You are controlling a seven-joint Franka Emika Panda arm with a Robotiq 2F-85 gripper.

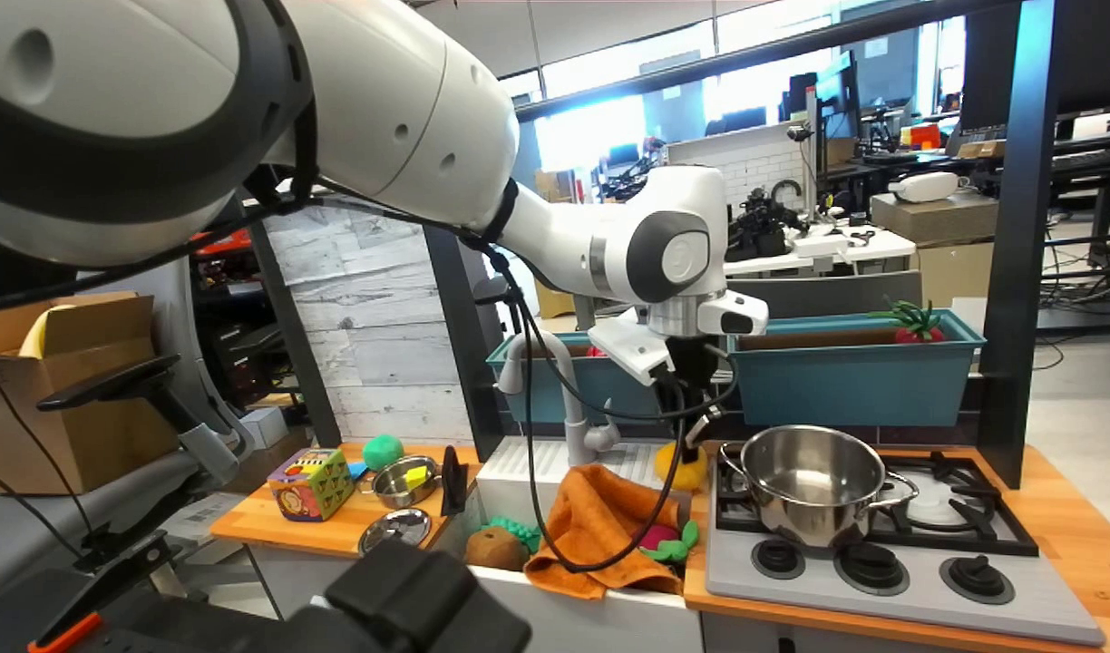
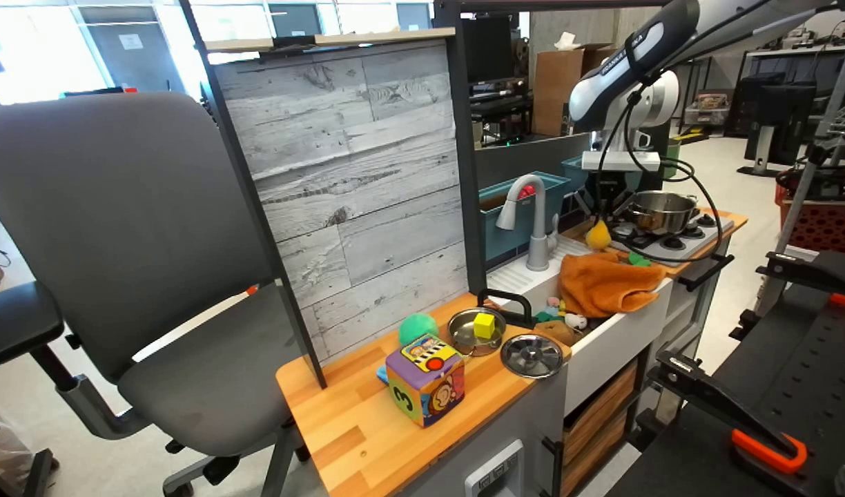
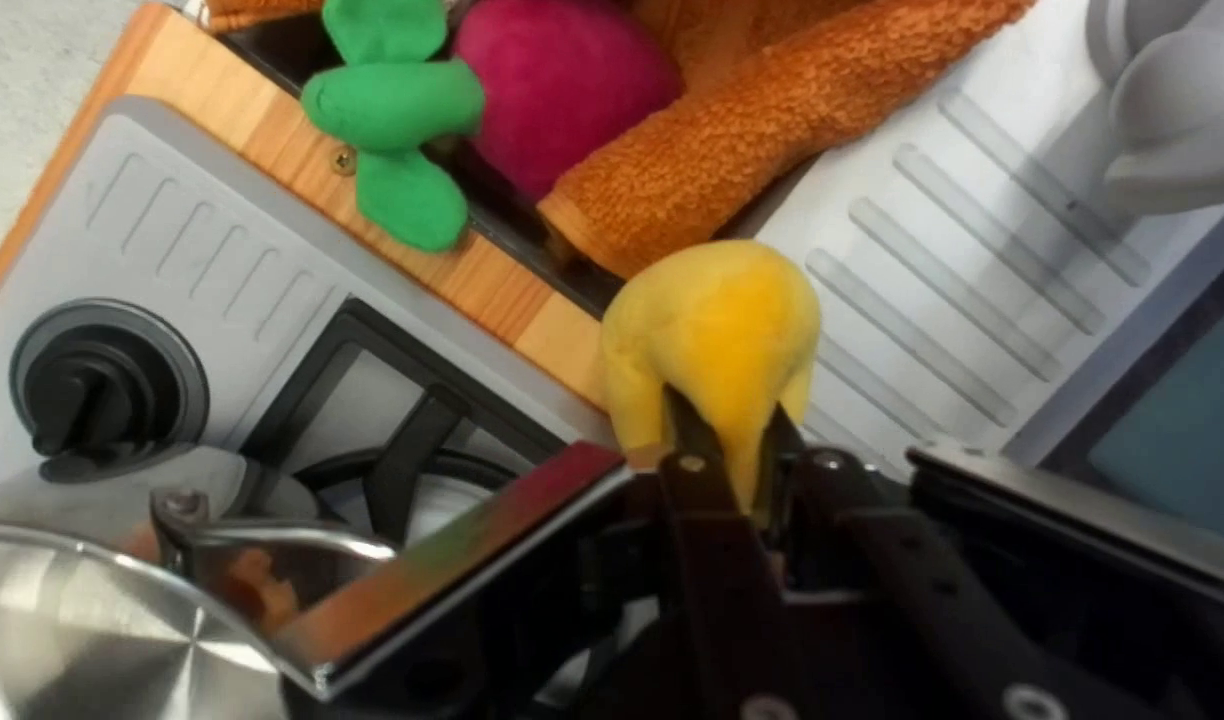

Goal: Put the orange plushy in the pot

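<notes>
The plushy looks yellow-orange and rounded, with a tapering end. It shows in the wrist view (image 3: pixel 717 310) and in both exterior views (image 1: pixel 678 470) (image 2: pixel 598 236). My gripper (image 3: pixel 734 430) is shut on its narrow end, and the round body hangs beyond the fingertips. The plushy is by the drainboard, over the strip between sink and stove; I cannot tell whether it touches the surface. The steel pot (image 1: pixel 813 494) stands upright on the stove, beside the gripper. It also shows in an exterior view (image 2: pixel 661 214) and, cut off, at the wrist view's lower left (image 3: pixel 122 640).
An orange towel (image 1: pixel 600 526) drapes over the sink, beside a magenta plush with green leaves (image 3: pixel 572 90). The grey faucet (image 1: pixel 573 408) rises behind the sink. Teal planters (image 1: pixel 850 381) line the back. A small pan (image 2: pixel 467 338) holding a yellow cube sits on the far counter.
</notes>
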